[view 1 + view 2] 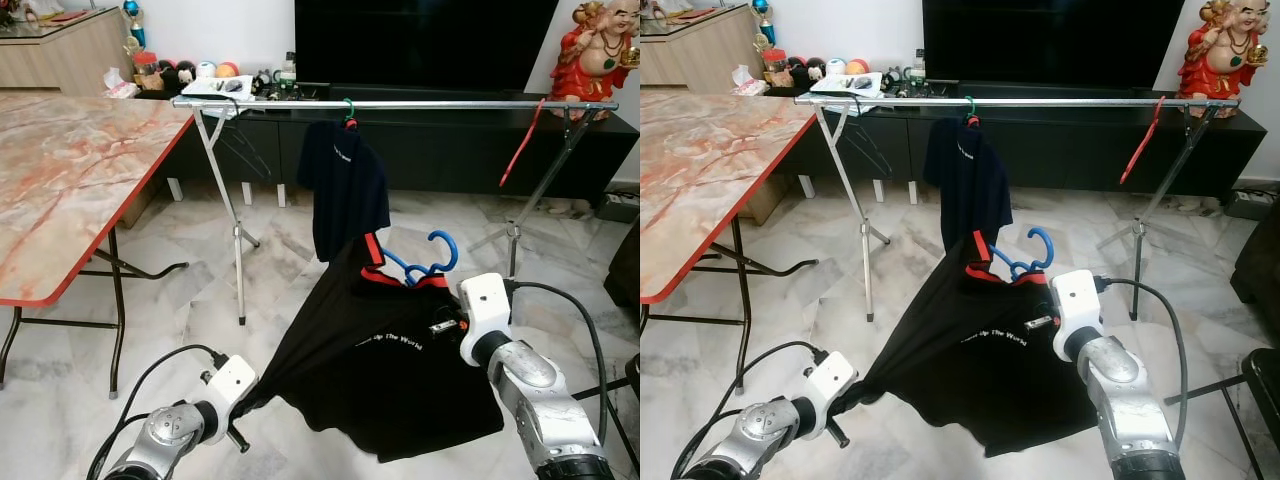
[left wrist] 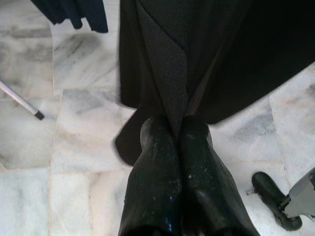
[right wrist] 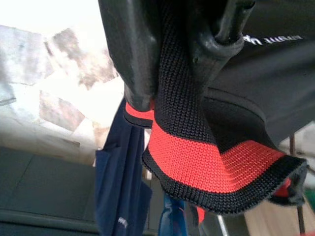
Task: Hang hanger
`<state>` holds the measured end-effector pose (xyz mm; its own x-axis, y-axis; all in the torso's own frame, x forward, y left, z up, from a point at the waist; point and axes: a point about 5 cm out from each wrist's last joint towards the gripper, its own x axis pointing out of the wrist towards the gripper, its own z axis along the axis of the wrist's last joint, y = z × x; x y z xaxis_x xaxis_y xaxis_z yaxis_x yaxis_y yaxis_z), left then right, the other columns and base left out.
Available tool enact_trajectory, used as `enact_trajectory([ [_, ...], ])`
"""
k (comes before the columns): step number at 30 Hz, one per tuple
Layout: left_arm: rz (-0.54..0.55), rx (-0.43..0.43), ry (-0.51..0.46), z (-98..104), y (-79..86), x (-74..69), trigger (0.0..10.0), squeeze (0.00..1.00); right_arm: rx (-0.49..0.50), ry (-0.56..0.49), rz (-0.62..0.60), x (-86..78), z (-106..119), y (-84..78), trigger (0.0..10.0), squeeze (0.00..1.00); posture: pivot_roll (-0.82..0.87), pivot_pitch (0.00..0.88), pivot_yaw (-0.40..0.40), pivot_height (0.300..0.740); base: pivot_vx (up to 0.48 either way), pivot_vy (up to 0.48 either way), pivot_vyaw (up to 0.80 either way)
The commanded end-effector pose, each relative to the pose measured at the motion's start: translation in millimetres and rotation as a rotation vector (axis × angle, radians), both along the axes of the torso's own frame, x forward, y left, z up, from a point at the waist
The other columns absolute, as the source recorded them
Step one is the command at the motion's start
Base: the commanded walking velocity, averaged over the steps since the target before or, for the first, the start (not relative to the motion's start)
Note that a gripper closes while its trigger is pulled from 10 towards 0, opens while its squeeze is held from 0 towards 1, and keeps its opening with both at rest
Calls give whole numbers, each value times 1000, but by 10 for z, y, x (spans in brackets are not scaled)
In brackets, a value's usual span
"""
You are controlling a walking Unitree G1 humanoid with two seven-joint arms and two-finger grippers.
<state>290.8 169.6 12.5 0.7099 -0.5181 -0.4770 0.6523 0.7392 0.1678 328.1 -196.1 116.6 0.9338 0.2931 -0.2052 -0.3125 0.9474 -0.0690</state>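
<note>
Shirts: two, black (image 1: 380, 370) pincer-held, navy (image 1: 345, 190) hung; hangers: several.

A black television (image 1: 425, 42) stands on a long dark cabinet (image 1: 420, 140) against the white wall; left of the cabinet, a marble-topped folding table (image 1: 70, 170); before it, pale marble floor tiles (image 1: 200, 320); right, a red figurine (image 1: 597, 50).
</note>
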Motion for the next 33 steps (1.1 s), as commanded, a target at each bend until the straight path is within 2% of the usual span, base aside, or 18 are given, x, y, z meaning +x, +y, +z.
enact_trajectory([
  [1, 25, 6, 53, -79, 58, -63, 667, 0, 63, -115, -39, 40, 232, -96, 10000, 0, 84, 40, -6, 740, 0, 0, 0],
  [2, 24, 4, 54, -78, 54, -62, 667, 0, 59, -115, -29, 36, 229, -91, 10000, 0, 84, 40, -6, 740, 0, 0, 0],
  [3, 13, 8, 52, -73, 35, -57, 9059, 0, -24, -54, 38, -5, 106, -74, 10000, 0, 86, 40, -7, 740, 0, 0, 0],
  [4, 10, 10, 52, -72, 30, -56, 9059, 0, -46, -37, 55, -17, 71, -71, 10000, 0, 86, 40, -7, 740, 0, 0, 0],
  [5, 8, 14, 51, -72, 29, -56, 10000, 0, -137, -15, 102, -50, 1, -66, 10000, 0, 86, 40, -7, 740, 0, 0, 0],
  [6, 7, 16, 52, -73, 31, -57, 10000, 0, -251, 18, 178, -105, -95, -53, 10000, 0, 86, 40, -7, 740, 0, 0, 0],
  [7, 5, 14, 55, -75, 29, -59, 10000, 0, -305, 49, 242, -155, -164, -35, 10000, 0, 86, 40, -7, 740, 0, 0, 0],
  [8, -2, 17, 55, -75, 27, -61, 10000, 298, -349, 61, 282, -187, -202, -30, 10000, 0, 86, 40, -7, 740, 0, 0, 0],
  [9, -7, 19, 55, -75, 26, -63, 10000, 298, -379, 66, 306, -208, -225, -28, 10000, 0, 86, 40, -7, 740, 0, 0, 0],
  [10, -16, 20, 61, -80, 29, -71, 10000, 1000, -404, 90, 332, -237, -269, -39, 10000, 0, 86, 39, -6, 740, 0, 0, 0],
  [12, -24, 20, 69, -85, 34, -80, 10000, 1000, -423, 118, 357, -265, -312, -53, 10000, 0, 86, 39, -5, 740, 0, 0, 0],
  [16, -32, 21, 75, -82, 61, -87, 10000, 1000, -533, 121, 428, -299, -353, -97, 10000, 0, 87, 38, -4, 740, 0, 0, 0],
  [20, -100, 63, 92, -70, 95, -101, 10000, 1000, -712, 103, 476, -296, -409, -171, 10000, 0, 87, 38, -4, 740, 0, 0, 0],
  [21, -111, 71, 99, -67, 107, -102, 10000, 1000, -723, 91, 491, -292, -410, -165, 10000, 0, 89, 36, -6, 740, 0, 0, 0],
  [23, -114, 71, 103, -66, 113, -102, 10000, 1000, -720, 86, 499, -291, -411, -159, 10000, 0, 89, 36, -6, 740, 0, 0, 0],
  [28, -165, 47, 82, 28, 62, -39, 10000, 1000, -555, 71, 668, -370, -446, 19, 10000, 0, 98, 36, -12, 740, 0, 0, 0],
  [30, -207, 51, 42, 90, -20, 6, 10000, 1000, -560, 100, 772, -416, -497, 72, 10000, 0, 97, 32, -17, 740, 0, 0, 0],
  [33, -232, 54, 4, 134, -97, 39, 10000, 1000, -538, 104, 815, -410, -477, 106, 10000, 0, 97, 30, -20, 740, 0, 0, 0],
])
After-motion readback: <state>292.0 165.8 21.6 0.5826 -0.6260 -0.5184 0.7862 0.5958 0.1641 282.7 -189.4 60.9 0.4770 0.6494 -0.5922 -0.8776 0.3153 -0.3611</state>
